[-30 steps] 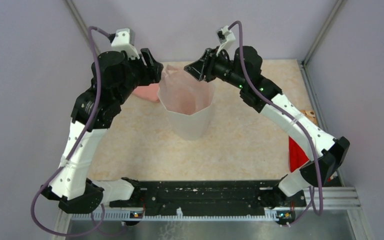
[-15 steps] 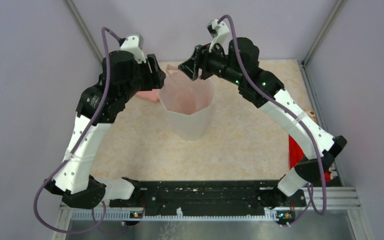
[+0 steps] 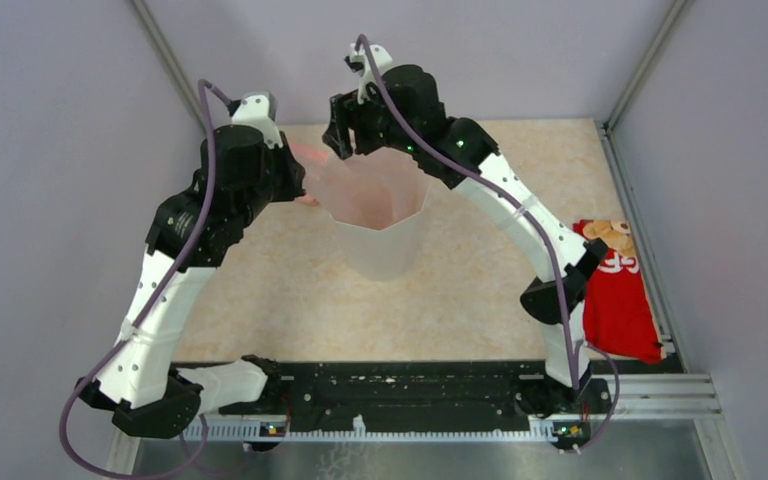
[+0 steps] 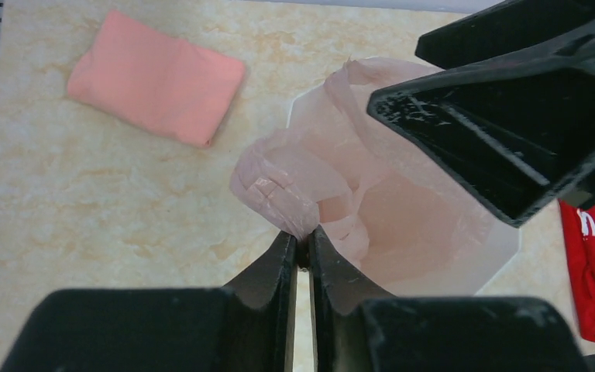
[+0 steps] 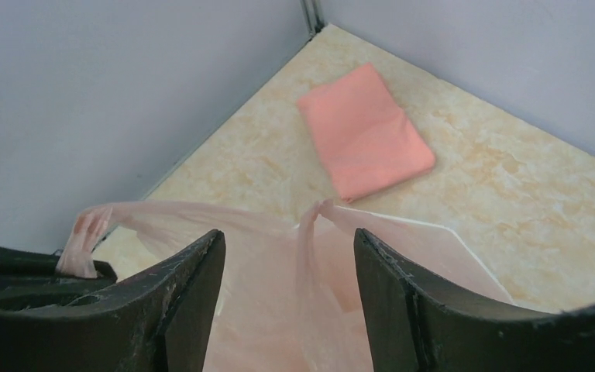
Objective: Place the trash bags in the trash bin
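Trash bag (image 3: 365, 190), thin and pink, is seen draped inside the white bin (image 3: 380, 250), mid-table. Its left edge has just been clenched by the left gripper (image 4: 300, 248), open a moment ago. The right gripper (image 5: 288, 263) has been released wider, so stretching over the rim seems intended.

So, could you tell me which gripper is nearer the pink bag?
Left. The left gripper pinches the edge of the bag; the right gripper hangs open astride a handle.

Two white-and-black arms (image 3: 155, 310) trail purple cables (image 3: 61, 432).
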`<state>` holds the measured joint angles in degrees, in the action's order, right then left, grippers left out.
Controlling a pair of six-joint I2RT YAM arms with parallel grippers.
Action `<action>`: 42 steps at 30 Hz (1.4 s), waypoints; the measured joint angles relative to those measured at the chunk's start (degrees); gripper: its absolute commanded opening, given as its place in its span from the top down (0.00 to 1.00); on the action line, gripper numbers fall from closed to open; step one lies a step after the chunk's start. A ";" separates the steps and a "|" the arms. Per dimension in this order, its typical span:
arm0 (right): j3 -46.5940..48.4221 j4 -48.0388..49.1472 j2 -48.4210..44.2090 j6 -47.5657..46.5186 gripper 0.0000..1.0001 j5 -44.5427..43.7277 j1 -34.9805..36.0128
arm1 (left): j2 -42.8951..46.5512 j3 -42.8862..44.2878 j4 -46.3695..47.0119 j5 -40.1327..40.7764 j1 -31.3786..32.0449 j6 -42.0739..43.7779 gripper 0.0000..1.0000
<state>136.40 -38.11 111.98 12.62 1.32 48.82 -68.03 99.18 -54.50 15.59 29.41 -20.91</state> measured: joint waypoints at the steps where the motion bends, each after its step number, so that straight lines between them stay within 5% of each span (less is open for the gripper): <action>1: 1.97 -0.94 1.46 -0.55 0.38 -1.20 0.70 | 0.26 -0.33 0.15 0.07 0.00 0.02 0.88; 14: 3.19 -6.08 6.34 -5.53 0.41 -18.78 5.57 | 2.14 -2.93 1.86 -0.11 0.00 0.02 0.93; 17: 3.23 -6.12 7.06 -6.71 0.55 -22.49 6.23 | 2.51 -3.56 2.05 -0.02 0.00 -0.02 0.96; 22: 3.23 -6.40 7.93 -7.72 0.97 -25.75 6.58 | 3.39 -5.27 2.32 1.18 0.00 -0.31 1.00; 27: 2.12 -6.47 6.29 -7.34 1.00 -27.93 6.58 | 3.80 -6.23 2.19 3.50 0.00 -0.63 1.00; 42: -33.35 -3.93 -37.73 0.42 1.00 -30.67 5.99 | 5.44 -12.59 -1.33 6.84 -2.67 -2.64 1.00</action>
<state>103.04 -42.04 74.26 13.04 -29.34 54.81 -62.59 86.59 -55.83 22.44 26.74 -23.55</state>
